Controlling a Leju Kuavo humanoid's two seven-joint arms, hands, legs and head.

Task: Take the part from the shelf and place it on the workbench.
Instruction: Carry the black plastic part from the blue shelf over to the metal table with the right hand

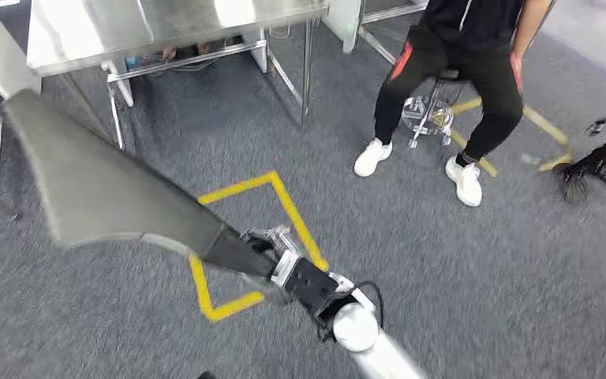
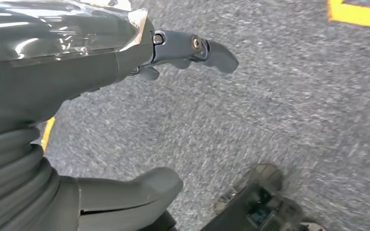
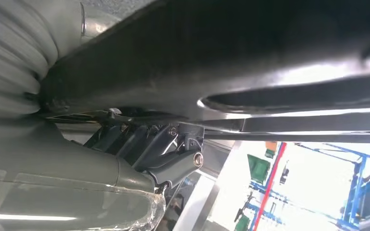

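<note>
Right hand [image 1: 264, 251] clamped on narrow end of long grey curved part [image 1: 102, 189], carried above carpet. Looks stiff, smooth, end-heavy; grip likely strained. Left hand [image 2: 125, 72] empty, fingers apart. Steel surface [image 1: 126, 31] ahead.

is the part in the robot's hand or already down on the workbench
In hand. The right hand grips the long grey part by one end, holding it above the carpet; the steel workbench stands ahead, bare where visible.
</note>
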